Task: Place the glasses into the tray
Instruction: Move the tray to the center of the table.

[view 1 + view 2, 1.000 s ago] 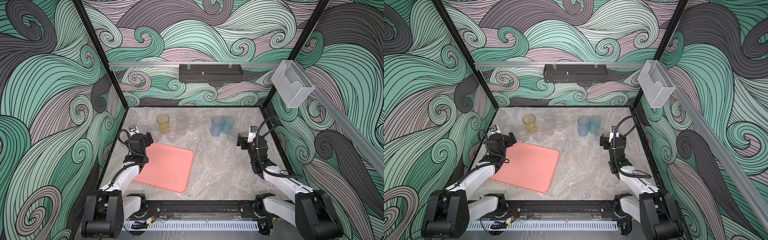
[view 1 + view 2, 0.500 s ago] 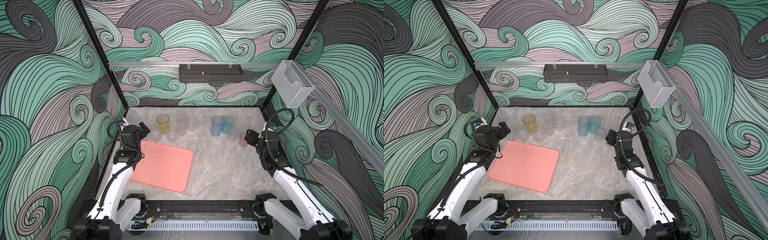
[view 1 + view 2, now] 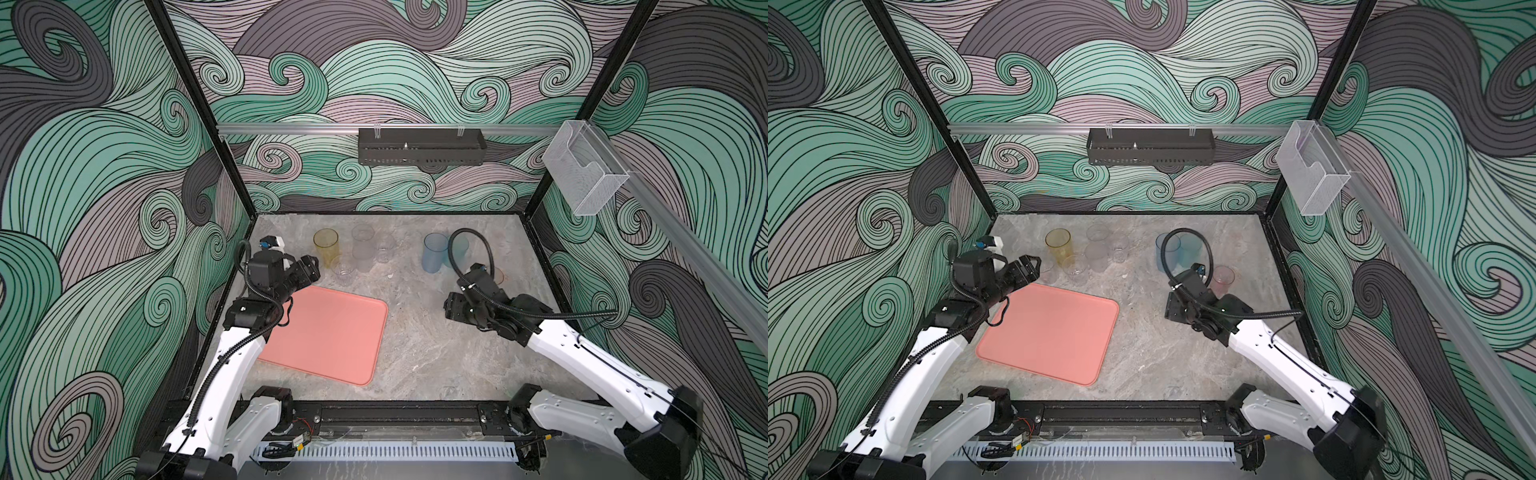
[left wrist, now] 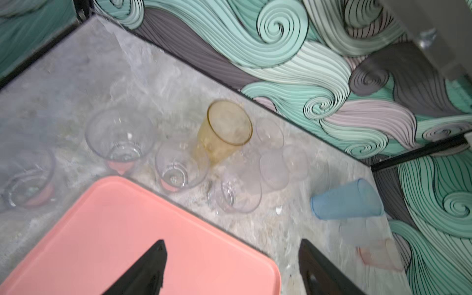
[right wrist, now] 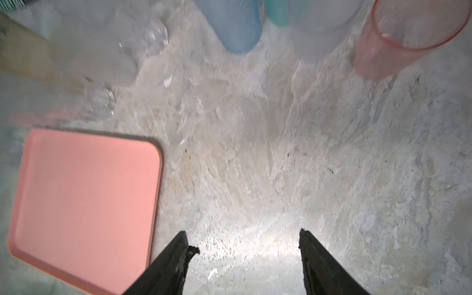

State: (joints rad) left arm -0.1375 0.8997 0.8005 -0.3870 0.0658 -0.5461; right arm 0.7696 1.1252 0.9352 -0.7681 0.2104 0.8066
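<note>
Swung out of the folded pose of a second ago: left gripper (image 3: 311, 266) up at the far left corner of the tray (image 3: 332, 332), left of centre in both top views; right gripper (image 5: 242, 233) drawn inward over bare table (image 3: 419, 345), right of centre. Both claws spread wide, nothing between the fingers, nothing touched.

Nothing on the tray yet. All glasses upright along the upper edge of the table: amber tumbler (image 3: 325, 249) and clear ones (image 3: 363, 249) upper left of centre, blue tumbler (image 3: 434, 257) and teal tumbler (image 3: 461, 251) upper right, short reddish one (image 3: 1222, 279) just beside the right wrist.

Probably light, thin-walled, smooth and slippery; likely to tip or skid if nudged, and packed close enough to knock a neighbour. Best taken gently across the wall at mid height, or pinched at the rim.

Left arm stretched forward, fingers pointing toward the nearest clear glass (image 3: 343, 271). Right arm bent low, fingers aimed down and inward at bare table.
</note>
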